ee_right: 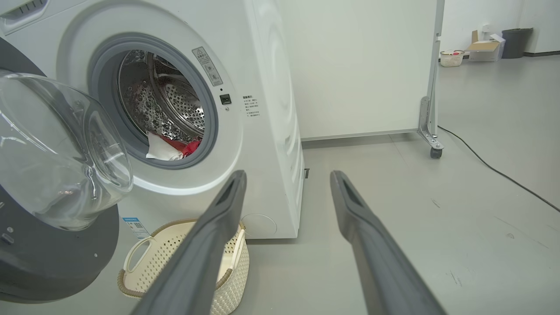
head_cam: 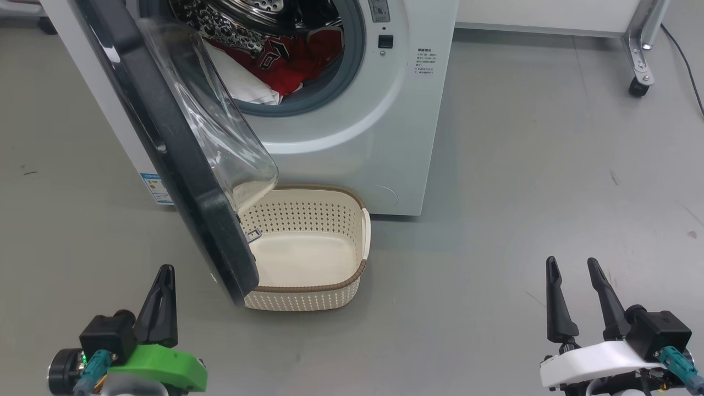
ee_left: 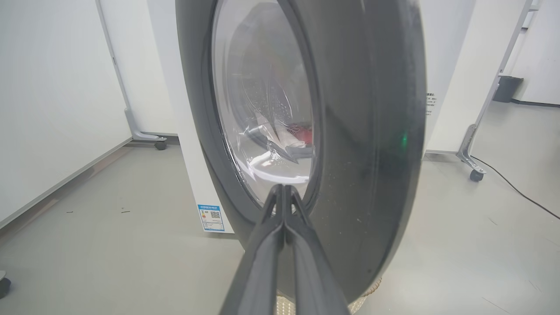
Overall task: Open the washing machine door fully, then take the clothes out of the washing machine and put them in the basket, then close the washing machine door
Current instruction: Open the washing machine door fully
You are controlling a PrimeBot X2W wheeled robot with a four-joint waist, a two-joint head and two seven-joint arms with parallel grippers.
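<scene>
The white washing machine (head_cam: 352, 143) stands ahead with its door (head_cam: 181, 165) swung partly open toward me, black rim edge-on and glass bowl bulging right. Red and white clothes (head_cam: 275, 66) lie in the drum, also seen as clothes (ee_right: 168, 148) from the right wrist. The cream basket (head_cam: 352, 280) sits on the floor under the opening, partly behind the door. My left gripper (head_cam: 165, 272) is shut and empty, low left, just short of the door's outer face (ee_left: 372, 153), fingertips (ee_left: 283, 192) pressed together. My right gripper (head_cam: 572, 264) is open and empty at the lower right.
Grey floor spreads to the right of the washing machine. A wheeled frame leg (head_cam: 641, 60) stands at the back right with a black cable (head_cam: 685, 60) beside it. White partition panels (ee_left: 52, 87) line the left side.
</scene>
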